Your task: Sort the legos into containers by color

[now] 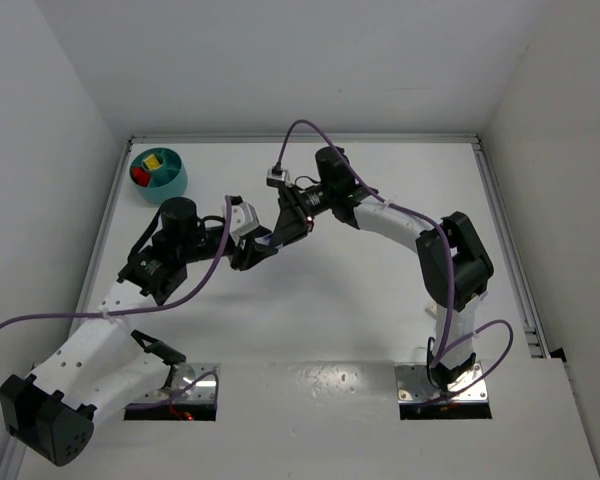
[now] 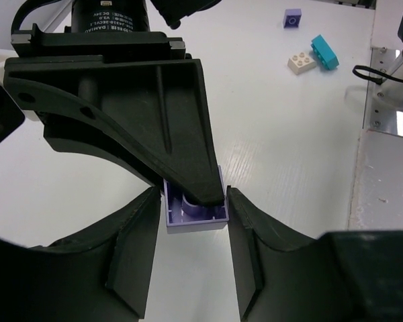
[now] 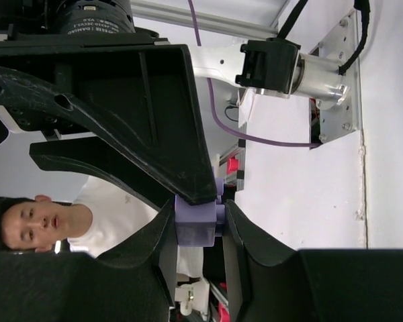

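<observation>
Bright, even overhead light; soft shadows, little blur.

White-shelled arm links (image 1: pixel 390 225) are joined by black motor housings (image 1: pixel 177 215); purple cables (image 1: pixel 302 124) are looped beside silver base plates (image 1: pixel 412 395).

- We see one brick (image 2: pixel 196 213) between the left gripper's (image 2: pixel 193 196) jaws and, from the opposite side, between the right gripper's (image 3: pixel 199 221) jaws.
- Three bricks (image 2: pixel 301 62) lie on the table (image 2: pixel 289 147), far ahead and right of the left jaws.
</observation>
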Tool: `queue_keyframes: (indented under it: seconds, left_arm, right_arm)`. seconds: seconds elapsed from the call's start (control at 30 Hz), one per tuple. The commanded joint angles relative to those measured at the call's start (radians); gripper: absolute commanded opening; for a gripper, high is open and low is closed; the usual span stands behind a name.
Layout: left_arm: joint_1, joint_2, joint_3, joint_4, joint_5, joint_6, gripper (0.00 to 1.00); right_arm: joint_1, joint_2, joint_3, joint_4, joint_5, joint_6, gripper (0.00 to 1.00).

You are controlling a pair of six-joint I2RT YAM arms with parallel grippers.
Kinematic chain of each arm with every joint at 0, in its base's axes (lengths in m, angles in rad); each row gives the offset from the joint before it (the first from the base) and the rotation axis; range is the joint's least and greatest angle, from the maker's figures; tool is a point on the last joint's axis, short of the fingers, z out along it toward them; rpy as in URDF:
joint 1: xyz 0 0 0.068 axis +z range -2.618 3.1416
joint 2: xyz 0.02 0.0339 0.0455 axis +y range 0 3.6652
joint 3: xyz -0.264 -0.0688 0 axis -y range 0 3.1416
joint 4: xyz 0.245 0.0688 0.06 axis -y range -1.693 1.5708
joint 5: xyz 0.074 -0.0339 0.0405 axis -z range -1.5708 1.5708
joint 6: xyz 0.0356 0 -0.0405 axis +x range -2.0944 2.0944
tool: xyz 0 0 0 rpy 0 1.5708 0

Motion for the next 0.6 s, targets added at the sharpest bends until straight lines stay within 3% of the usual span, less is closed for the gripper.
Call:
queue_keyframes:
  seconds: [0.0,0.07,0.23,0.3,0.37,0.5,0.57]
  left_arm:
    - [-0.006,0.006,0.008,0.041,-0.01,0.011,0.49]
    - [-0.006,0.006,0.008,0.041,-0.019,0.02,0.48]
    - [-0.006,0.006,-0.001,0.031,-0.04,0.02,0.23]
    - [-0.006,0.006,-0.001,0.031,-0.062,0.002,0.19]
    - [0.02,-0.003,0.023,0.019,-0.076,-0.014,0.16]
    - [0.081,0.033,0.12,-0.159,-0.1,-0.024,0.12]
    - [0.141,0.055,0.187,-0.238,-0.088,-0.024,0.11]
  right_arm:
    - [0.016,-0.029,0.051,0.061,-0.024,0.014,0.0]
    - [0.016,-0.029,0.051,0.061,-0.024,0.014,0.0]
    - [0.016,-0.038,0.051,0.071,-0.024,0.023,0.0]
    - [0.016,-0.038,0.042,0.071,-0.033,0.023,0.17]
    - [-0.012,-0.047,0.009,0.08,-0.033,0.023,0.48]
    - [-0.09,-0.036,0.0,0.121,-0.099,0.023,0.7]
    - [-0.171,-0.021,0.011,0.175,-0.108,0.023,0.74]
